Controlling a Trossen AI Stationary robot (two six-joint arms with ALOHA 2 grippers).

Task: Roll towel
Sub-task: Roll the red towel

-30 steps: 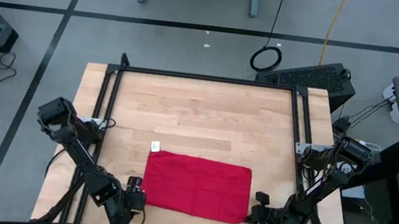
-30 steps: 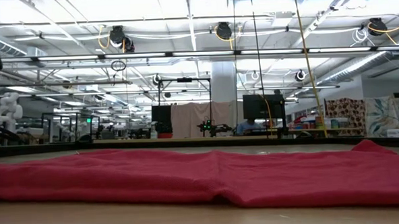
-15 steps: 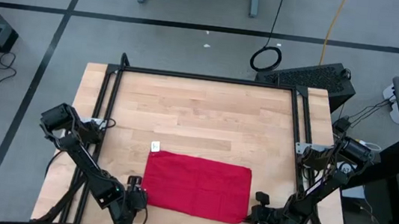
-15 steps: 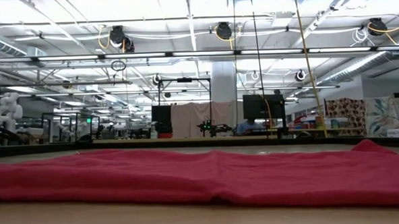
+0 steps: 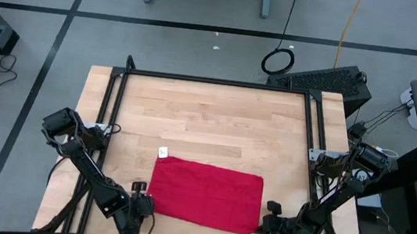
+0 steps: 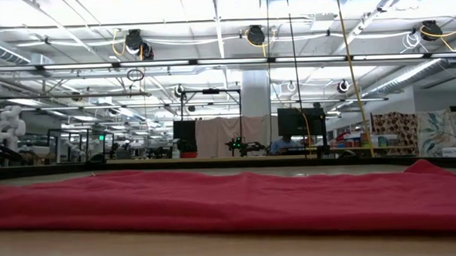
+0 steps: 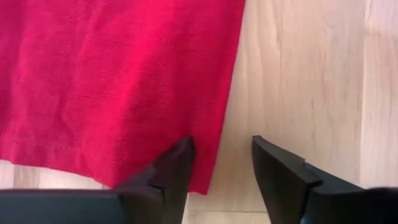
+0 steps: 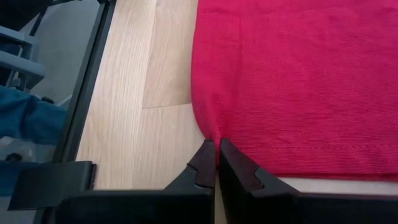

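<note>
From above, the towel (image 5: 205, 195) lies flat on the near half of the table (image 5: 208, 117), its long axis running left to right, a small white tag (image 5: 162, 153) at its far-left corner. The left gripper (image 5: 141, 201) sits at the towel's near-left corner; the right gripper (image 5: 269, 220) sits at the near-right corner. Each arm is about equally close to its own end, so a roll away from the near edge looks like the natural start.

At table height, the towel (image 6: 231, 201) spreads across the whole width as a low red band, with a small peak at the right end; only dark parts of the left gripper show at the left edge.

The left wrist camera shows the left gripper (image 7: 220, 158) open, one finger (image 7: 174, 168) over the cloth's corner, the other on bare wood just beside the edge.

The right wrist camera shows the right gripper (image 8: 217, 158) closed, its tips pinched on the towel's (image 8: 298, 81) hemmed corner, where the cloth puckers slightly.
</note>
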